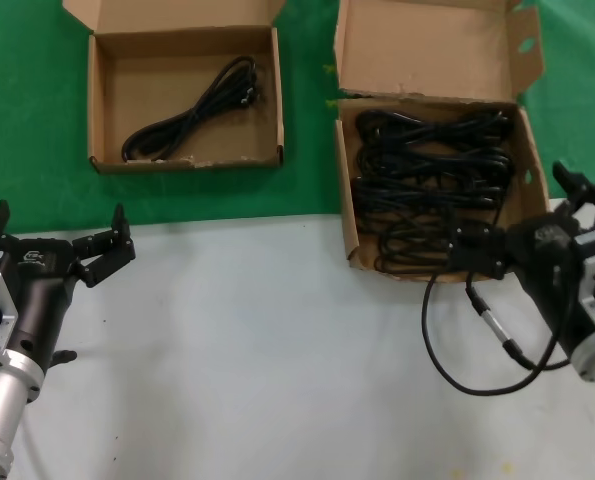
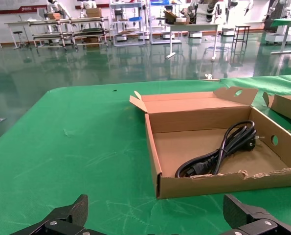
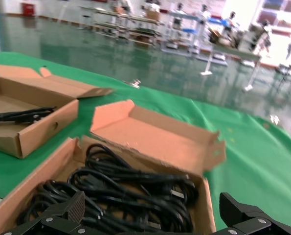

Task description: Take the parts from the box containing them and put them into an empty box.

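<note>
Two brown cardboard boxes sit open on green cloth. The larger box [image 1: 529, 190], on the robot's right, holds a tangled heap of black power cords [image 1: 432, 185], too overlapped to count. The smaller shallow box [image 1: 102, 110], on the left, holds one looped cord [image 1: 192, 110]. The right gripper [image 1: 527, 225] hovers over the larger box's near edge, jaws apart. The left gripper [image 1: 62, 235] waits above the white table [image 1: 257, 350], jaws spread wide.
</note>
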